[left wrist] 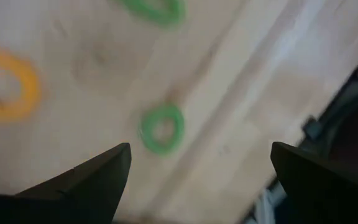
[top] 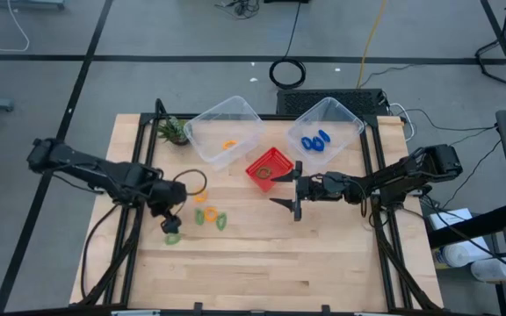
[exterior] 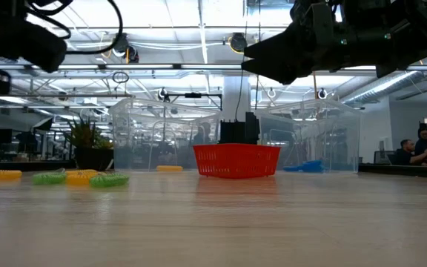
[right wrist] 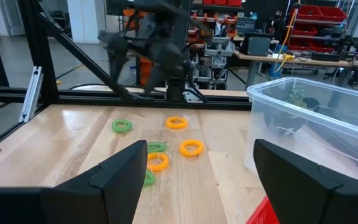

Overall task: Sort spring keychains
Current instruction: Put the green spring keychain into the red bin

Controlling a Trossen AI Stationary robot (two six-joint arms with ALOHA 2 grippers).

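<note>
spring keychains lay loose; our left gripper hung wide open above a green one, our right gripper open too; next we should drop and pinch.

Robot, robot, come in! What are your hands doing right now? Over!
Left gripper open over a green keychain. Right gripper open, empty, beside the red basket. Loose keychains on the table. Nothing blocking.

Two dark jointed arms w/ black cables, left gripper & right gripper w/ black wedge-shaped fingers.
</note>
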